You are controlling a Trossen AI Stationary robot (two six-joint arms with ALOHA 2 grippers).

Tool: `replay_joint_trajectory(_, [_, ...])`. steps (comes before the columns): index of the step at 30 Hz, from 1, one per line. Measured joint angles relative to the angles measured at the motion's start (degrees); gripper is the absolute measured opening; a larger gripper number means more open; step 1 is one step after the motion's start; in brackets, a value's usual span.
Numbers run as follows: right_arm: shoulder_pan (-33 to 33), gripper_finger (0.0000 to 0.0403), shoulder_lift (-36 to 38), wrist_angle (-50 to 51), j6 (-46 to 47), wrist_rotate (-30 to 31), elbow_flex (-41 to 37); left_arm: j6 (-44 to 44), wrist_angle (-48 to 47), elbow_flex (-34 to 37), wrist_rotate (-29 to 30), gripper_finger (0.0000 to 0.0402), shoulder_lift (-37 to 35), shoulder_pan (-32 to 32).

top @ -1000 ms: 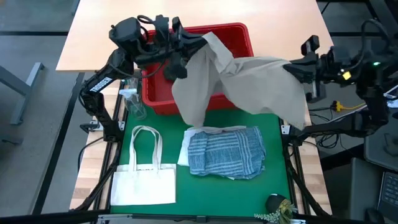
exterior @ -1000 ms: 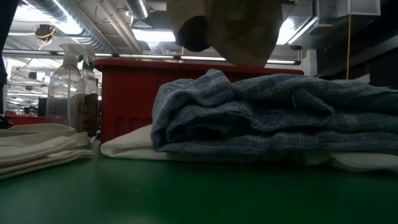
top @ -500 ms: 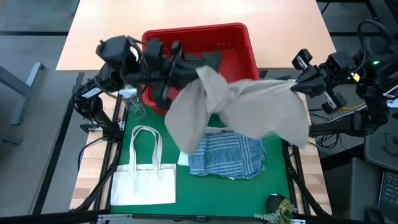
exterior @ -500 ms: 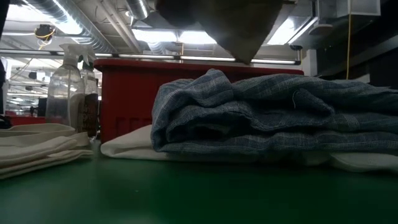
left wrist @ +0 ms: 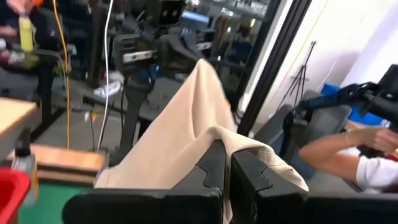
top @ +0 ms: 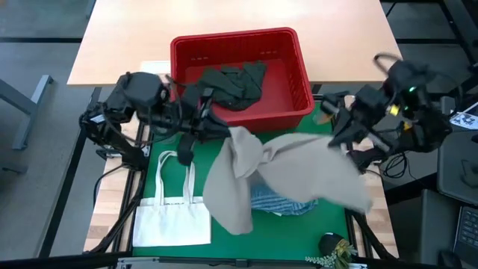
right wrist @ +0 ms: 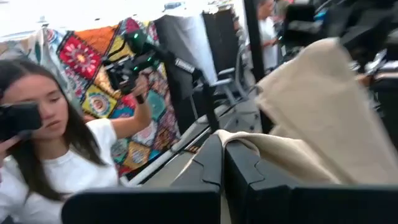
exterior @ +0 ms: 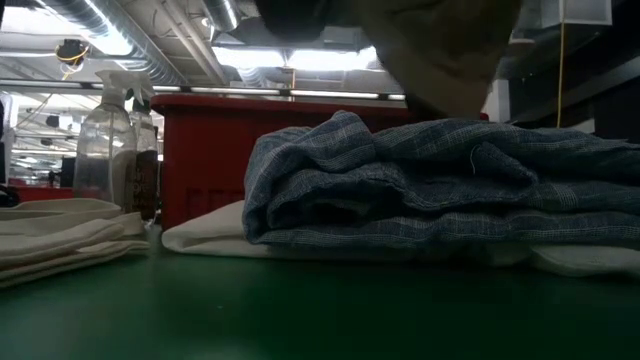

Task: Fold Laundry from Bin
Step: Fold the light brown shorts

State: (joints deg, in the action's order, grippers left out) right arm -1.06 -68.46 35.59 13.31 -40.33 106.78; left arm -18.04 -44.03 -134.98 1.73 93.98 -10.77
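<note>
A beige garment (top: 284, 168) hangs stretched between my two grippers over the green mat. My left gripper (top: 224, 133) is shut on its left end and my right gripper (top: 336, 138) is shut on its right end. Its lower edge (exterior: 440, 60) hangs just above a folded blue-and-white striped garment (exterior: 440, 180). That one lies on a white piece (exterior: 200, 238) on the mat. The red bin (top: 233, 36) stands at the far side with a dark green garment (top: 235, 78) inside. My left gripper pinches a bunched top edge of the beige garment (left wrist: 239, 146) between its two fingers, which point level. The cloth drapes over the fingertips and hangs below them, clear of the mat. My right gripper pinches a fold at the garment's other end (right wrist: 249, 146) between its level fingers. The cloth runs from there toward the other arm, sagging.
A flat white tote bag (top: 173, 217) lies on the mat at the near left. Spray bottles (exterior: 105, 140) stand left of the bin. A small plant (top: 332, 246) sits at the near right corner. People (right wrist: 56, 155) stand beyond the table.
Both grippers have moved toward the table's near edge with the beige garment, from over the bin to over the mat, and have rolled. The garment has swung clear of the bin and now hangs above the striped garment.
</note>
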Motion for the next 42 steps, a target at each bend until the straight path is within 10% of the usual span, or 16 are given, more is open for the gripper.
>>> replay_joint_trajectory(20, [-27.2,0.0001,-14.8,-29.2,17.4,21.5,0.4,-8.6,-23.5,0.0,15.0,0.0000,-15.5,-18.3])
replay_joint_trajectory(42, [-34.3,0.0001,-16.0,-8.2,24.5,31.0,0.8,-13.2,-44.7,0.0,1.4,0.0000,-9.0,-19.0])
